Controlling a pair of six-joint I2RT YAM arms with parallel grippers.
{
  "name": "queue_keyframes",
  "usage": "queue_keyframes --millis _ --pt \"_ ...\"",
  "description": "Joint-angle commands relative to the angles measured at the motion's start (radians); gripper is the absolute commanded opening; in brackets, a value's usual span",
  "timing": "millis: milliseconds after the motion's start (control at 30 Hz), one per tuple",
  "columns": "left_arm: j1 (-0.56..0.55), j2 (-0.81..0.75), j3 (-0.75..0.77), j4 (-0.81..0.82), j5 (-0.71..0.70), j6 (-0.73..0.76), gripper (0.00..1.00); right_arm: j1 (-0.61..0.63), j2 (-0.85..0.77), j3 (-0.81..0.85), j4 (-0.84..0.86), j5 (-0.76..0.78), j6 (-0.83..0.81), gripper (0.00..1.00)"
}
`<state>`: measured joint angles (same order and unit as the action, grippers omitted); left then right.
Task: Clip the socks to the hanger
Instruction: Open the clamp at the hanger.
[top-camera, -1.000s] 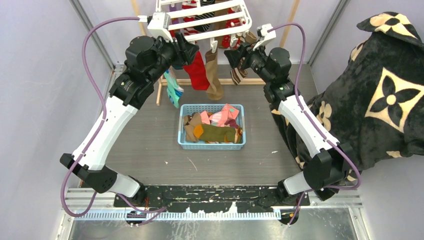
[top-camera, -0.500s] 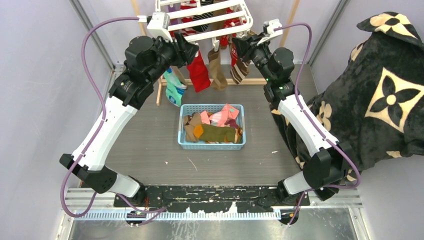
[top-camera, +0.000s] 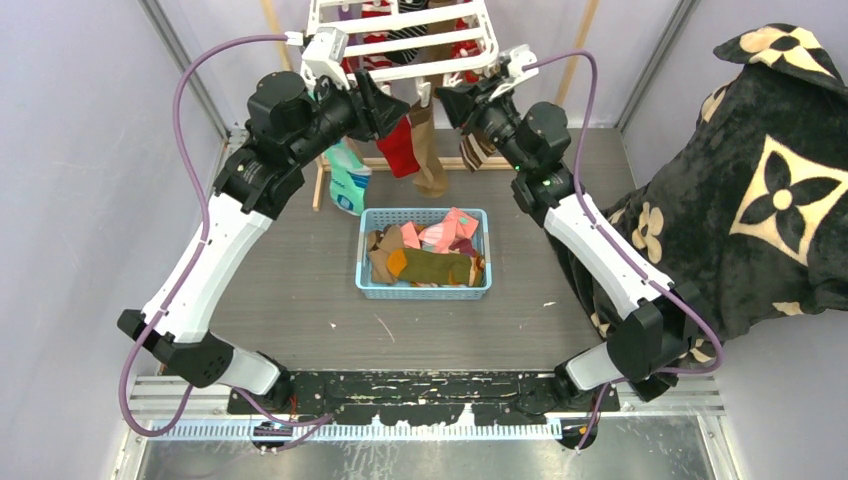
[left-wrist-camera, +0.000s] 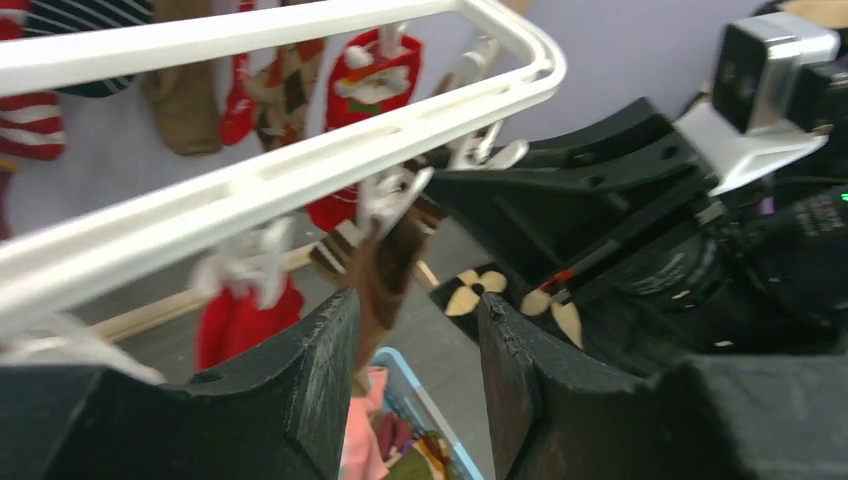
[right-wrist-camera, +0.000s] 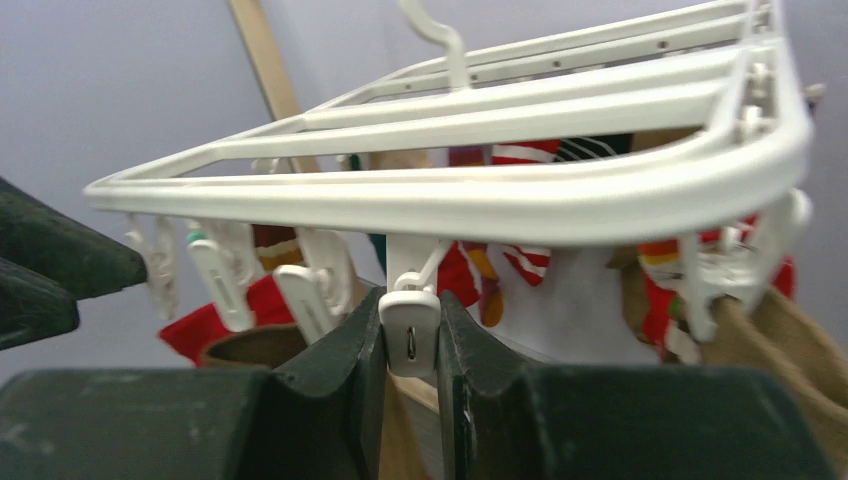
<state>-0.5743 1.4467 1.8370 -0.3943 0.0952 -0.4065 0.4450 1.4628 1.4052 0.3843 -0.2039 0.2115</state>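
My right claw (right-wrist-camera: 410, 308) has just clenched from wide open onto a white clip (right-wrist-camera: 410, 340) that dangles under the near rail of the hanger (right-wrist-camera: 500, 205), after swinging in from the hanger's right corner. I judge the squeeze is meant to open the clip's mouth for a sock. My left claw (left-wrist-camera: 415, 330) stays half spread, with a brown sock (left-wrist-camera: 385, 265) hanging in the gap; I cannot tell whether they touch. More socks (top-camera: 430, 262) lie in the blue basket (top-camera: 425, 291) mid-worktop (top-camera: 300, 290), so plenty remains to do.
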Motion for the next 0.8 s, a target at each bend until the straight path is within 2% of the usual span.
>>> queue_keyframes --millis 0,200,367,633,767 --pt "-0.014 -0.026 0.068 -0.001 0.157 -0.058 0.47 0.083 -0.050 0.060 0.017 -0.008 -0.040 0.01" --pt "-0.025 -0.029 0.081 -0.011 0.149 -0.074 0.48 0.155 -0.045 0.060 0.014 0.011 -0.054 0.01" --pt "-0.025 -0.015 0.101 -0.008 0.126 -0.077 0.56 0.194 -0.048 0.055 0.013 0.028 -0.061 0.01" --pt "-0.025 -0.001 0.089 0.024 0.047 -0.049 0.60 0.219 -0.062 0.034 0.041 0.039 -0.036 0.01" --pt "-0.025 0.015 0.099 0.025 0.057 -0.041 0.60 0.224 -0.065 0.029 0.047 0.035 -0.027 0.01"
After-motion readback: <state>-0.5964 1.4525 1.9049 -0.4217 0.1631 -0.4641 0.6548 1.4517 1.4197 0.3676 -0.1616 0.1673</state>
